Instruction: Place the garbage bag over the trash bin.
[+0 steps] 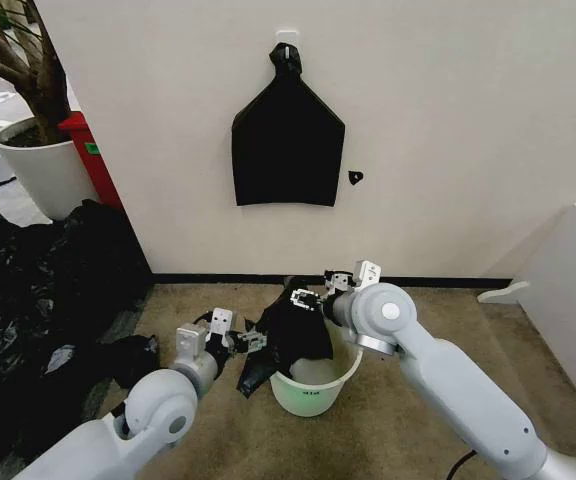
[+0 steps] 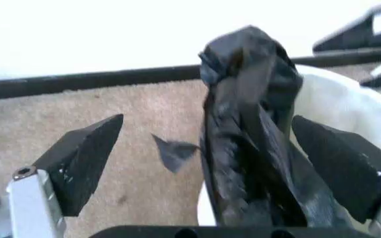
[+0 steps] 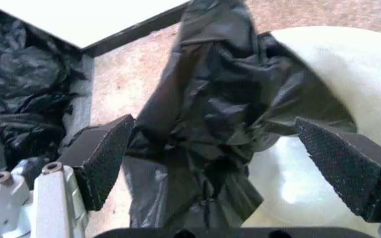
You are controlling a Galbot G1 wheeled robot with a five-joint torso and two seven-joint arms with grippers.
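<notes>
Nearest the robot, the left gripper [image 1: 251, 341] sat low over the carpet at the trash bin's left side, and its wrist view showed both dark pads [image 2: 85, 158] spread wide, with the bunched garbage bag [image 2: 257, 134] standing in the gap between them but not visibly pinched by either. The trash bin [image 1: 313, 392] stood upright on the carpet just ahead of the robot, its white interior partly exposed on the right. The garbage bag [image 1: 286, 335] lay crumpled across the bin's left rim, part of it draped down the outside toward the floor and part over the opening; it was not spread around the rim. Judged progress: bag brought to the bin, but the mouth was not opened out and no edge was hooked over the rim, so the main fitting work was not yet done. The right gripper [image 1: 311, 300] hung at the bin's far edge, above the top of the bag. Its wrist view gave the same reading as the left: textured pads [image 3: 104, 158] far apart, the bag [image 3: 210, 124] wrinkled between them with the bin's pale wall [image 3: 349, 64] behind, and no firm closure on the plastic. Whether either pad brushed the film could not be settled. To the left lay a large heap of black sheeting [image 1: 38, 300]. Farther back, on the wall, a flat black bundle [image 1: 287, 140] hung from a hook, with a white plant pot [image 1: 43, 165] in the left corner.
</notes>
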